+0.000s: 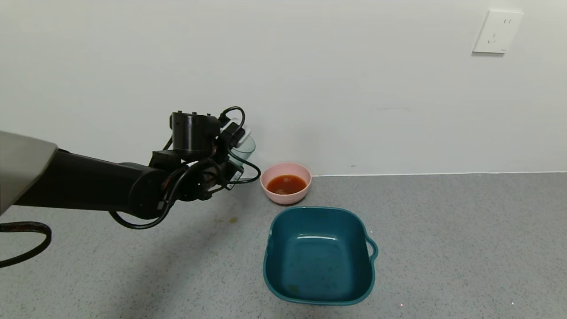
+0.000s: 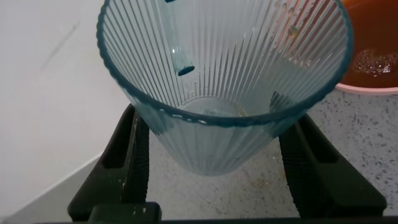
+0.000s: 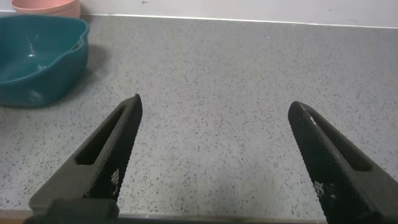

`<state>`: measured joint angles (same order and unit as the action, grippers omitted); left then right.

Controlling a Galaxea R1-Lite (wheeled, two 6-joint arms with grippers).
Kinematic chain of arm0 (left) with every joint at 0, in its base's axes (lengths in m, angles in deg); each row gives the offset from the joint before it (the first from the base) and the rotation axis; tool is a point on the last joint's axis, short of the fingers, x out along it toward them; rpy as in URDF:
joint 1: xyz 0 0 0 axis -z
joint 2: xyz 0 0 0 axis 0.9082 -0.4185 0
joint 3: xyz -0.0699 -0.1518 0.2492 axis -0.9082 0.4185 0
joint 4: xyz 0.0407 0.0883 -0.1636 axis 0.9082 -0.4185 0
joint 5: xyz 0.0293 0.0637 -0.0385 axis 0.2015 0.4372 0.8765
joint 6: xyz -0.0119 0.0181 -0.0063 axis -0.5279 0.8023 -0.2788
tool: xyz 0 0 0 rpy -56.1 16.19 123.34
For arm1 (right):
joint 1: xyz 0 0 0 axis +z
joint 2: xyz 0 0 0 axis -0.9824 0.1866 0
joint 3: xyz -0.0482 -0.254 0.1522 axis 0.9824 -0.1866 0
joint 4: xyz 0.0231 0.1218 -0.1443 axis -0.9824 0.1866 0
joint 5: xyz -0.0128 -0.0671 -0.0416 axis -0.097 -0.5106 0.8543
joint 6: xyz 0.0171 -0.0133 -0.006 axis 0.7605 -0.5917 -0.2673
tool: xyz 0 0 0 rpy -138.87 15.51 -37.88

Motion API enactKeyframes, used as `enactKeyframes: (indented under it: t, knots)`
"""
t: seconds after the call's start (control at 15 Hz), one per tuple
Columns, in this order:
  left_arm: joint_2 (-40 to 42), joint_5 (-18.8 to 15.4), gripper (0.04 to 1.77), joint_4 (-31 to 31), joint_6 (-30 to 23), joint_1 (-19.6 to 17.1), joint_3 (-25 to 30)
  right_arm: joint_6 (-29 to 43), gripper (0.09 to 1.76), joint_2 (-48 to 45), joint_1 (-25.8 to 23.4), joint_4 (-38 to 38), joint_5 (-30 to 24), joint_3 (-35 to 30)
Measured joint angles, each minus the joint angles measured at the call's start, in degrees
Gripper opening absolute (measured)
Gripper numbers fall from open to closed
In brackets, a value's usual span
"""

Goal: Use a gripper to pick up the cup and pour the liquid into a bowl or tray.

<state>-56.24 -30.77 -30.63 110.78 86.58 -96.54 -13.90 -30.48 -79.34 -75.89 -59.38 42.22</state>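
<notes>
My left gripper is shut on the cup, a ribbed pale blue-green tumbler, and holds it in the air just left of the pink bowl. In the left wrist view the cup sits between both black fingers and looks empty. The orange-red liquid lies in the pink bowl; it also shows in the left wrist view. My right gripper is open and empty above bare counter, out of the head view.
A dark teal square basin with a handle stands in front of the pink bowl; it also shows in the right wrist view. A small brownish stain marks the grey counter. A wall runs behind the bowl.
</notes>
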Motion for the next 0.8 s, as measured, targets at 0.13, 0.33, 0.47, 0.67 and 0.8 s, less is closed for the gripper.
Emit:
enactKeyframes:
  t: [0.13,0.33,0.47,0.67,0.8]
  knots:
    - [2.1,-2.04,1.23,0.3,-7.5,-1.84,3.06,0.0,1.71,0.0,0.0,0.0,-0.02,0.0]
    - [5.32,-6.28,1.23,0.38,-15.57,-4.27,7.44,0.02,1.71,0.0,0.0,0.01,0.02,0.0]
    - [7.3,-10.33,1.23,0.63,-17.62,-7.08,10.69,0.02,1.71,0.0,0.0,0.0,-0.02,0.0]
    - [9.59,-16.15,1.23,2.49,-20.57,-11.3,14.97,0.0,1.71,0.0,0.0,0.0,0.0,0.0]
    - [10.41,-18.35,1.23,7.06,-22.74,-13.56,17.97,0.0,1.71,0.0,0.0,0.0,0.0,0.0]
